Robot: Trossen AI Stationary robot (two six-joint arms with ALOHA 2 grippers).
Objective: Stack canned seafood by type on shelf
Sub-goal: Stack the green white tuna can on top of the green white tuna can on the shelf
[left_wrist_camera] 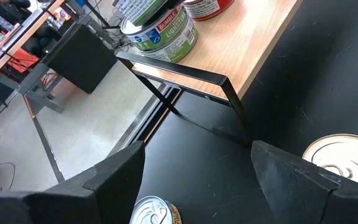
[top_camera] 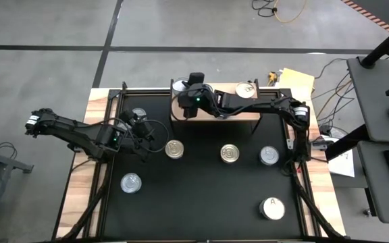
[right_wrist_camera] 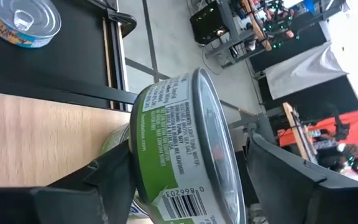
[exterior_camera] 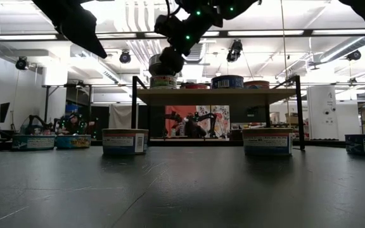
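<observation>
Loose tins are spread on the black tabletop (top_camera: pixel 201 202): white-topped tin (top_camera: pixel 273 208) at 5 o'clock, silver ones (top_camera: pixel 230 153) mid-table. Left gripper (top_camera: pixel 138 121) is parked at 9 o'clock, fingers spread, nothing held. At 12 o'clock on the shelf (top_camera: pixel 238 111), a green-label tin (right_wrist_camera: pixel 185 149) is held tilted above a matching tin; right gripper (top_camera: pixel 193 91) still grips it between its fingers, not yet released. Next: level the tin, set it down on the stack and release. Stack sits near the shelf's left end; open board is left toward the gold-topped tin (top_camera: pixel 246 89).
</observation>
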